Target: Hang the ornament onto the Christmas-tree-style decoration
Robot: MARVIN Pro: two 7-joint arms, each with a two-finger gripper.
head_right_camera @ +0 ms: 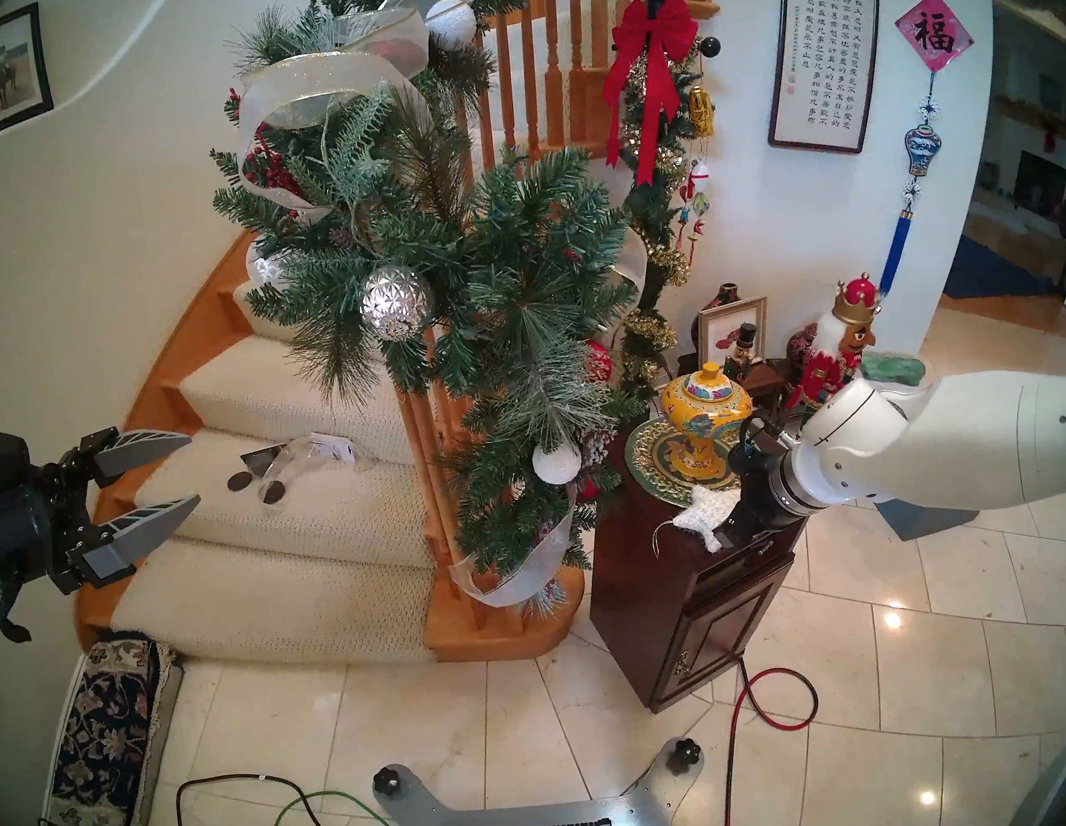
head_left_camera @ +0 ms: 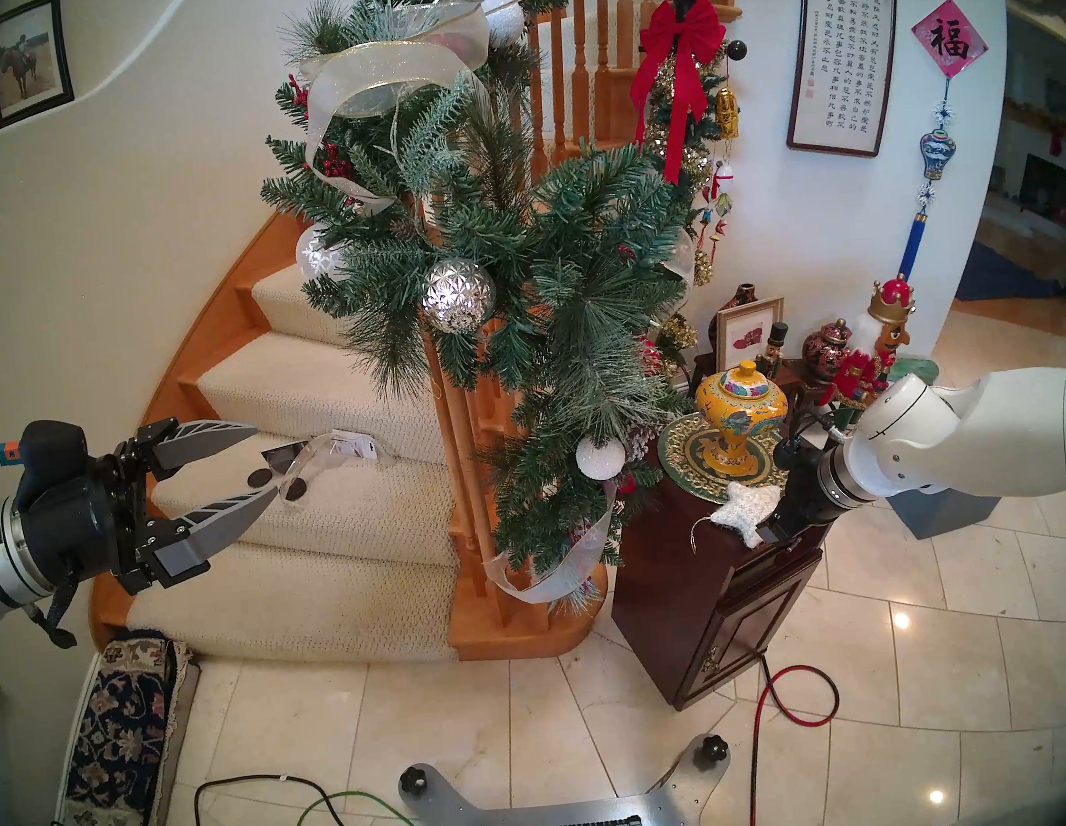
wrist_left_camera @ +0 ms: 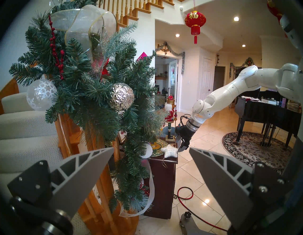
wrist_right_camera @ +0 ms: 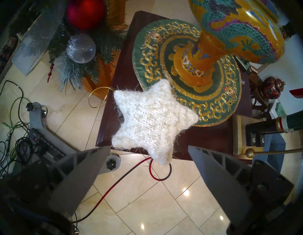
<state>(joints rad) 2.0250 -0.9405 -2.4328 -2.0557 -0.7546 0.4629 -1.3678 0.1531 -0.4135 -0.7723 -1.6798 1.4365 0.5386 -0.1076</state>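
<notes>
Now the right hand (wrist_right_camera: 148, 150) hovers wide open over the puffy white knitted star ornament (wrist_right_camera: 152, 119) on the dark wooden table (wrist_right_camera: 205, 136).

Star lies flat at the table's front edge, one point overlapping the round green-and-gold mat (wrist_right_camera: 147, 54) under the yellow dragon vase (wrist_right_camera: 242, 32) (gold loop (wrist_right_camera: 98, 96) hanging off the edge). Beside the table hangs the green frosted pine garland (head_left_camera: 500, 260) with its faceted silver ball (head_left_camera: 458, 294); beyond the garland, the left hand (head_left_camera: 264, 458) is spread wide, empty.
</notes>
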